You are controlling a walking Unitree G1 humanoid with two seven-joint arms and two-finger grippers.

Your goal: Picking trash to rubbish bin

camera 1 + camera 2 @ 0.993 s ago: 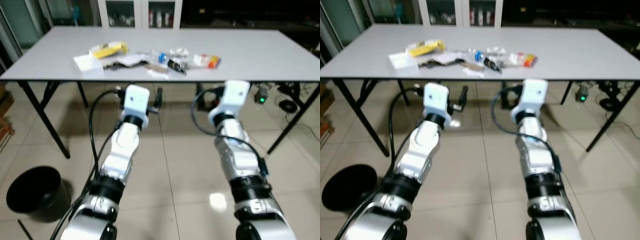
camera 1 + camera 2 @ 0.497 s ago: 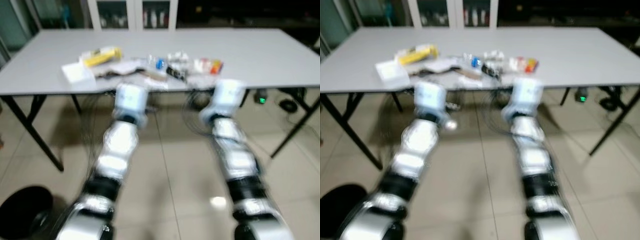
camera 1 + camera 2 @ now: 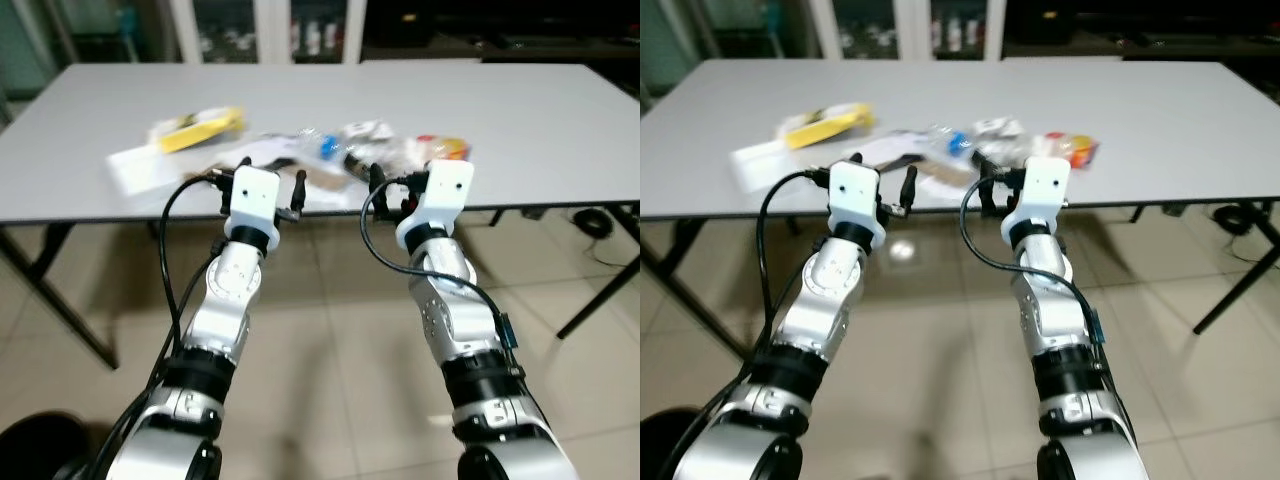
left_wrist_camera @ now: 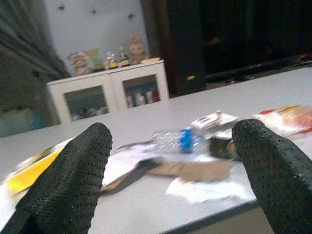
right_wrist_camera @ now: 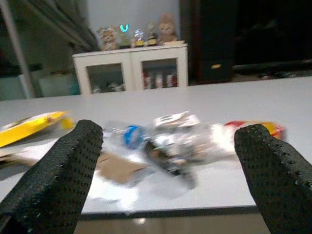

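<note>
Two silver arms reach forward toward the near edge of a long grey table (image 3: 560, 120), both grippers raised well above the tabletop. The left gripper (image 3: 272, 188) sits just short of the table edge, in front of the middle of the litter, and its black fingers (image 4: 68, 180) stand wide apart with nothing between them. The right gripper (image 3: 388, 190) is level with it, a little to the right, and its fingers (image 5: 58, 180) are also spread wide and empty.

Trash lies scattered in a loose row along the near half of the table. At the left end is a shallow white box (image 3: 140, 170), with a yellow packet (image 3: 200, 128) just behind it. Toward the middle lie a piece of brown cardboard (image 4: 195, 169) and a crumpled white tissue (image 4: 204, 189) close to the edge. Behind these rests a clear plastic bottle with a blue label (image 4: 180, 139), and beside it a dark small item (image 5: 165, 158) that is too blurred to name. A crinkled clear wrapper (image 5: 204, 139) lies next to that, and a red and orange packet (image 3: 445, 148) ends the row on the right.

Part of a black rubbish bin (image 3: 35, 450) shows on the tiled floor (image 3: 340, 380), low to the robot's left. A white cabinet with glass doors (image 5: 131, 70) stands against the far wall behind the table.
</note>
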